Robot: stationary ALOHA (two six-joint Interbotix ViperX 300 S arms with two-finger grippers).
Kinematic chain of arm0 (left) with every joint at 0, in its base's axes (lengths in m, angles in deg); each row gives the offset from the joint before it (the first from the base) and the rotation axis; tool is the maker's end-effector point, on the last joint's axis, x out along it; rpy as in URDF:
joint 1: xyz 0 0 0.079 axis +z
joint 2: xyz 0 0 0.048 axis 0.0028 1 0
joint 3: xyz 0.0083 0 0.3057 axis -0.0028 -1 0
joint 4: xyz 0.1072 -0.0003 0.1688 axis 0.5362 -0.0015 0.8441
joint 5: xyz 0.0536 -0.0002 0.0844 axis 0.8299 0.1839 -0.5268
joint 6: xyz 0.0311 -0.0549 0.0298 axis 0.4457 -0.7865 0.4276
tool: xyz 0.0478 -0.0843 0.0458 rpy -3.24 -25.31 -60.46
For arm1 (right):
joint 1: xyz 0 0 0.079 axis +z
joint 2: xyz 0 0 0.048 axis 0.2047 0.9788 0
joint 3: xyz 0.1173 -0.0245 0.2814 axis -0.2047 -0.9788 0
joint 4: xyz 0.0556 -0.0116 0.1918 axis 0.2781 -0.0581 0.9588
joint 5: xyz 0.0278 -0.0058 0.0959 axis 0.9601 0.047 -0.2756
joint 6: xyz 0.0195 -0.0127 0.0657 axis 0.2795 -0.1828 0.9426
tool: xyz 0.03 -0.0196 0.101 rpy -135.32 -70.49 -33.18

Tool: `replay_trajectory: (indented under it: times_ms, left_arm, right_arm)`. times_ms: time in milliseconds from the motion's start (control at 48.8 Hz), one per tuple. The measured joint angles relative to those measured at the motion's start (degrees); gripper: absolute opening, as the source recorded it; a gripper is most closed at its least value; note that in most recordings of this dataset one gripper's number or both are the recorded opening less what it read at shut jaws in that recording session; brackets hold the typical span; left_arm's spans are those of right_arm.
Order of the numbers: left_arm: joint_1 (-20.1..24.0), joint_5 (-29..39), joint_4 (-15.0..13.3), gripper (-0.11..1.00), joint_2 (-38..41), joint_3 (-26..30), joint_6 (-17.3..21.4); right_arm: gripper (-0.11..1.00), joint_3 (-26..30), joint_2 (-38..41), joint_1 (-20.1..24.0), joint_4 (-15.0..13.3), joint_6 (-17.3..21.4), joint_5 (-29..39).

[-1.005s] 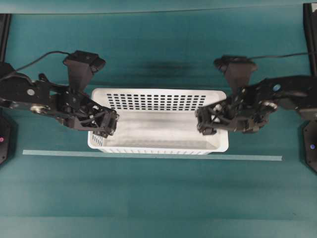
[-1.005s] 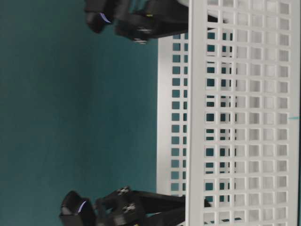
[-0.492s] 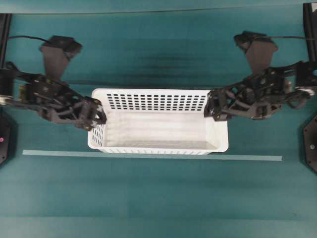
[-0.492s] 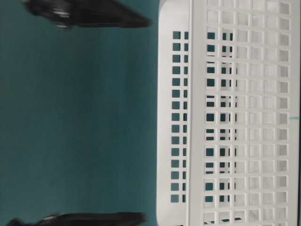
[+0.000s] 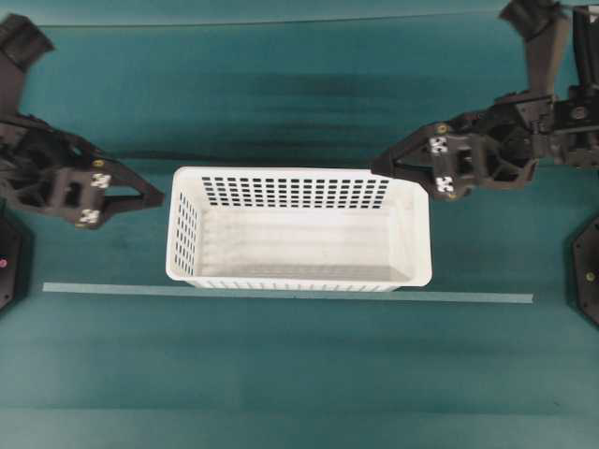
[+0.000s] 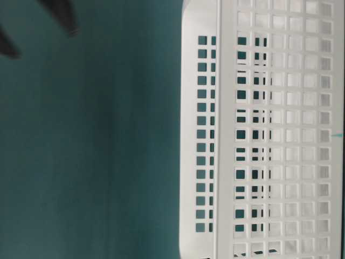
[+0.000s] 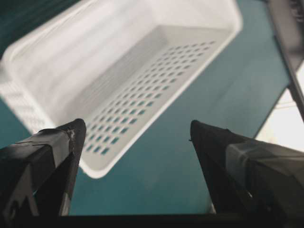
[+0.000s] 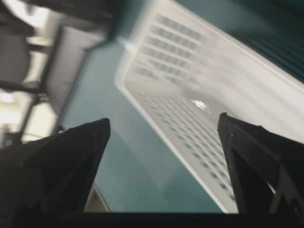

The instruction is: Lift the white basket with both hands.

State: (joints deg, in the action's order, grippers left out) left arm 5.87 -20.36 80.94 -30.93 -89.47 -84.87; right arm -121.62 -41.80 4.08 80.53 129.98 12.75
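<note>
The white basket (image 5: pixel 299 245) sits flat and empty on the teal table, long side facing the front. My left gripper (image 5: pixel 155 198) hovers just left of its left end wall, open and touching nothing. My right gripper (image 5: pixel 378 169) hangs open at the basket's back right corner, apart from the rim. In the left wrist view the open gripper (image 7: pixel 137 126) frames teal table, with the basket (image 7: pixel 142 57) ahead. The right wrist view shows the open gripper (image 8: pixel 164 119) with the basket (image 8: pixel 213 95) ahead, blurred. The table-level view shows the basket's holed wall (image 6: pixel 269 135).
A thin pale tape strip (image 5: pixel 281 293) runs across the table just in front of the basket. Black stands rise at the left edge (image 5: pixel 7 257) and the right edge (image 5: pixel 588 271). Bare teal table (image 5: pixel 299 374) stretches in front.
Both grippers have drawn back outward from inside the basket's ends and now stand clear of it, still open. The basket has stayed where it was.
</note>
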Motion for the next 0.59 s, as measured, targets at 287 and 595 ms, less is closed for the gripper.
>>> replay_trajectory:
  times_ms: [287, 595]
  left_arm:
    - [-2.20, -9.49, -0.09, 0.91, -6.33, -1.49, 16.44]
    - [-3.52, -11.78, 0.00, 0.91, -9.49, -1.76, 22.85]
  right_arm:
    - [0.95, -1.14, -1.49, 2.81, -0.09, -9.14, -8.09]
    - [0.92, -2.11, -3.34, 5.27, -0.44, -22.76, -20.04]
